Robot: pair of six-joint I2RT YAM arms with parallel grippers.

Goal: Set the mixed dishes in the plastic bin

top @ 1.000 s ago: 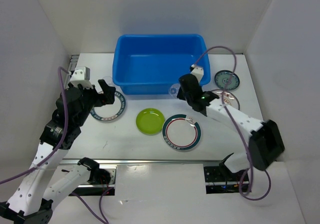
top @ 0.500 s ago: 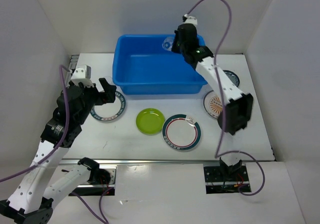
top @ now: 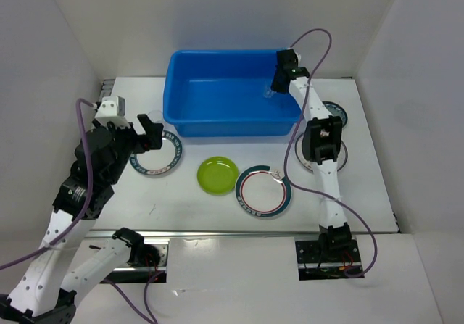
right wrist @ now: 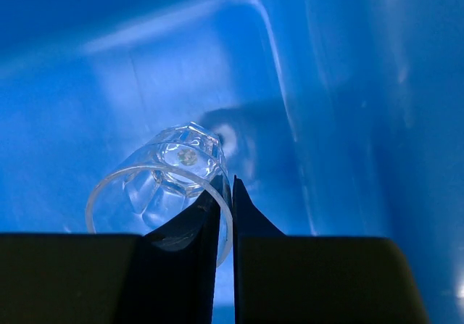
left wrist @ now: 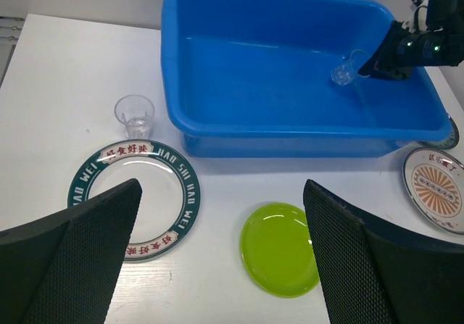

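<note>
Right gripper (right wrist: 225,193) inside the blue bin (top: 174,99), jaws pinching the rim of a tilted clear cup (right wrist: 156,172), left gripper (left wrist: 221,215) above the desk (left wrist: 58,70), jaws spread wide

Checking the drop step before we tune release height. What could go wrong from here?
1. The right gripper pinches the clear cup by a thin bit of rim, tilted, inside the blue bin; it may slip early, or roll and bounce on release.
2. The left gripper hangs open over the teal-rimmed plate, and a second cup stands upright close by its far edge; a grab at the plate could knock it over.
</note>
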